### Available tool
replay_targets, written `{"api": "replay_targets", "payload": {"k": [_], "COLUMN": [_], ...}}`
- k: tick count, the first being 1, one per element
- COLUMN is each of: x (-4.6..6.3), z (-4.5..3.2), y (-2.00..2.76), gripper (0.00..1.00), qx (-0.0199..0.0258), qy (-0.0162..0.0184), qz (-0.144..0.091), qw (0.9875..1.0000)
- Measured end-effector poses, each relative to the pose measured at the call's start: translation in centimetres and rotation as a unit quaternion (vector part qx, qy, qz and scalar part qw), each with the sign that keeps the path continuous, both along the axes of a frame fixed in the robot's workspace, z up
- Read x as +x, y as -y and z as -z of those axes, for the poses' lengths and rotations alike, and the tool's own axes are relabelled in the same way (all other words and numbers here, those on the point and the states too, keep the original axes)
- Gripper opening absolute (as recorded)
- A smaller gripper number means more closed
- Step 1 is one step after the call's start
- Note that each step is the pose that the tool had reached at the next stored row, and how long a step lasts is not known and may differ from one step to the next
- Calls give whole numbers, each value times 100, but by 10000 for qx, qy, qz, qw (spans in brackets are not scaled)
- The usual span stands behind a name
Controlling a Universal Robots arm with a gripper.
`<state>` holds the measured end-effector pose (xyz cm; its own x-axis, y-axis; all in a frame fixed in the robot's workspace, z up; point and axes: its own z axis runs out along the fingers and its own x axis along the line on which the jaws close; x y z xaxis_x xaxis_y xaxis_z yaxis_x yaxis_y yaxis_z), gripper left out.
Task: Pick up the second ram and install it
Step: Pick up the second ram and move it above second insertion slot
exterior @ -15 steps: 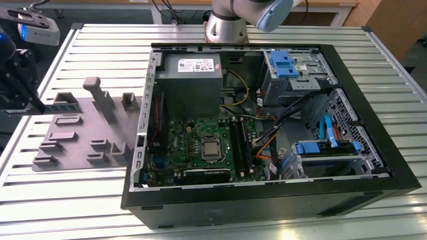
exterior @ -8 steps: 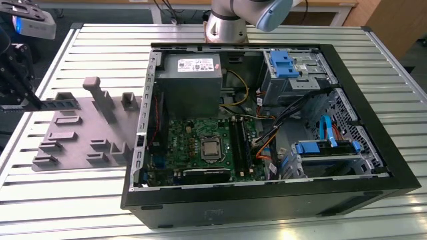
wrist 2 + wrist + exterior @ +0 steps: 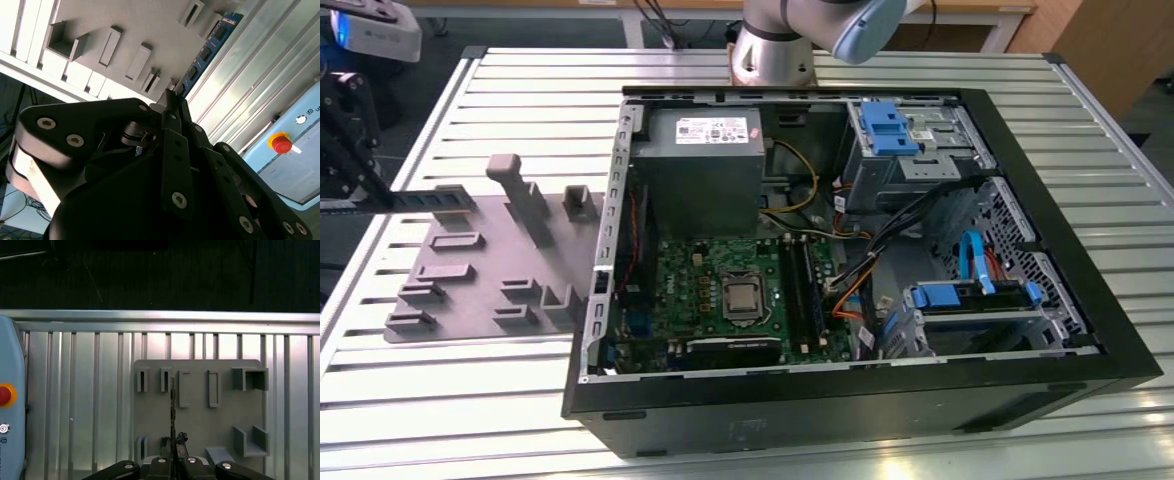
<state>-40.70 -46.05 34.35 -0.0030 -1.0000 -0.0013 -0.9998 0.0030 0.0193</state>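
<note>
One thin blue stick, the second ram (image 3: 207, 50), is being pinched near its middle by the gripper (image 3: 173, 97). The black jaws are pressing shut against the board's two faces, with no gap showing beside it. From the fingertips the ram is reaching straight out, its dark chips facing the second wrist view. In the first wrist view it is showing edge-on as a fine dark line passing between two narrow slots of the grey holder tray (image 3: 200, 430). Its lower edge is hanging clear of the tray.

The tray is lying flat on the slatted metal table (image 3: 520, 100), carrying raised blocks and empty pockets of several shapes. In the exterior view it is sitting at nine o'clock from the open computer case (image 3: 1067, 330), just beside the case wall. The dark gripper body is hanging at about ten o'clock from the tray, against the frame's edge. The arm's base (image 3: 771, 50) is standing at twelve o'clock from the case, with a pale rounded joint cap bending over it.

Inside the case the green motherboard (image 3: 720, 290) is lying at six o'clock from the grey power supply (image 3: 700, 150). A red push button (image 3: 281, 144) on a pale blue box is sitting on the table beyond the tray.
</note>
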Motion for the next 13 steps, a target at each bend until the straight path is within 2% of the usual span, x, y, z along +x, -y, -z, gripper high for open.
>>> {"api": "replay_targets", "payload": {"k": [13], "x": [0], "z": [-265], "y": [-2], "gripper": [14], "qx": [0], "qy": [0], "qz": [0], "qw": [10000]}}
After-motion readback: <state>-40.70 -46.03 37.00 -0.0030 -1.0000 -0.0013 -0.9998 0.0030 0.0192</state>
